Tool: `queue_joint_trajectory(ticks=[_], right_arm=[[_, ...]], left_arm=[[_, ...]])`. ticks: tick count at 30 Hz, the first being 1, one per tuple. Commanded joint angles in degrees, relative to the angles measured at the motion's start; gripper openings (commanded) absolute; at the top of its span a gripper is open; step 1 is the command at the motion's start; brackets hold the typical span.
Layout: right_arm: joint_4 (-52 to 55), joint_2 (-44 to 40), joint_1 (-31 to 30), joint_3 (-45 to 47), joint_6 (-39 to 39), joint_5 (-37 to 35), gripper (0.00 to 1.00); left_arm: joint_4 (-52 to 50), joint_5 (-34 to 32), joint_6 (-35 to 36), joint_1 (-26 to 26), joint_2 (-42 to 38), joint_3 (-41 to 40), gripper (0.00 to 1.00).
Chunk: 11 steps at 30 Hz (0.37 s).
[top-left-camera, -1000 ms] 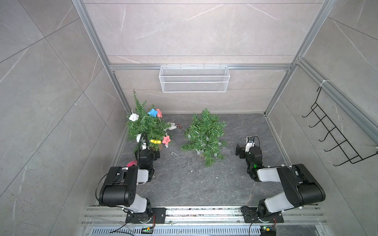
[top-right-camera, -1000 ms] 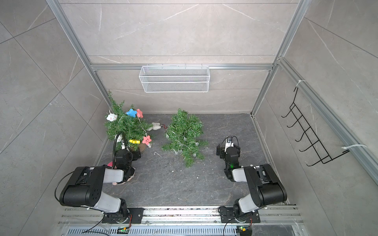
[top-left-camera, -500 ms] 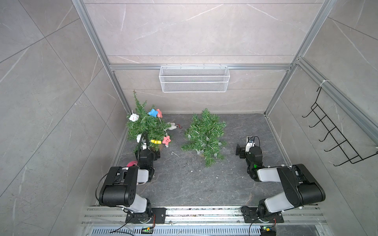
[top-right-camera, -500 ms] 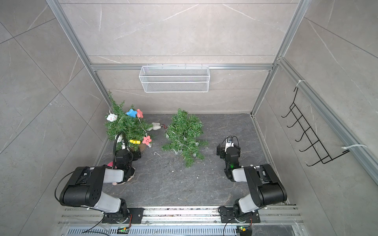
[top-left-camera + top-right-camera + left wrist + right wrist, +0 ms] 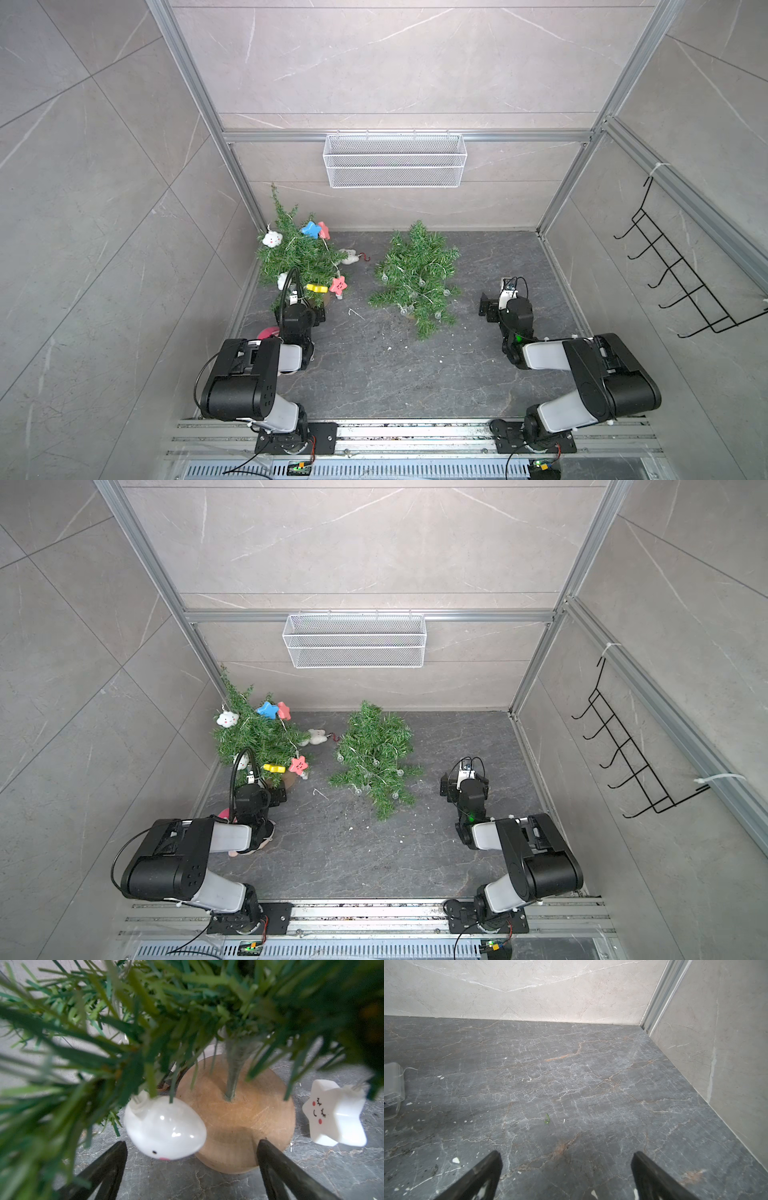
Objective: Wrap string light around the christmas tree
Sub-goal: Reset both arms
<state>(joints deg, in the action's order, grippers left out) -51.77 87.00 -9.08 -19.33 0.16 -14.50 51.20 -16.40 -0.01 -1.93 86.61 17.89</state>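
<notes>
String light (image 5: 311, 229) of star and cloud lamps already drapes the christmas tree (image 5: 299, 257) by the left wall (image 5: 124, 249), one white lamp (image 5: 348, 257) trailing on the floor (image 5: 374, 374), so wrapping looks nearly done; left gripper (image 5: 191, 1141) at the wooden base (image 5: 239, 1118) and right gripper (image 5: 566, 1152) both stand wide open, empty.

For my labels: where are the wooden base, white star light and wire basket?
wooden base (image 5: 249, 1126), left wrist view, top face
white star light (image 5: 334, 1118), left wrist view, face
wire basket (image 5: 395, 176), in a top view, front mesh
</notes>
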Motion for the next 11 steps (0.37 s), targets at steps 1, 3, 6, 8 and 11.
queue_joint_trajectory(ticks=[1,3,6,8,11], right_arm=[[-1.16,0.19,0.16,-0.15,-0.03,0.4,1.0],[-1.22,0.19,0.05,-0.05,-0.38,0.22,0.99],[-0.71,0.36,0.04,-0.5,-0.12,0.23,1.0],[-0.52,0.34,0.18,-0.59,-0.03,0.42,0.99],[-1.54,-0.12,0.05,0.35,-1.01,1.82,0.99]], left_arm=[[2.06,-0.04,-0.04,0.25,-0.3,0.7,1.0],[2.02,-0.03,-0.04,0.2,-0.3,0.72,1.0],[2.04,-0.01,-0.03,0.26,-0.3,0.72,1.0],[2.06,-0.05,-0.02,0.26,-0.3,0.72,1.0],[2.05,-0.03,-0.05,0.26,-0.31,0.69,1.0]])
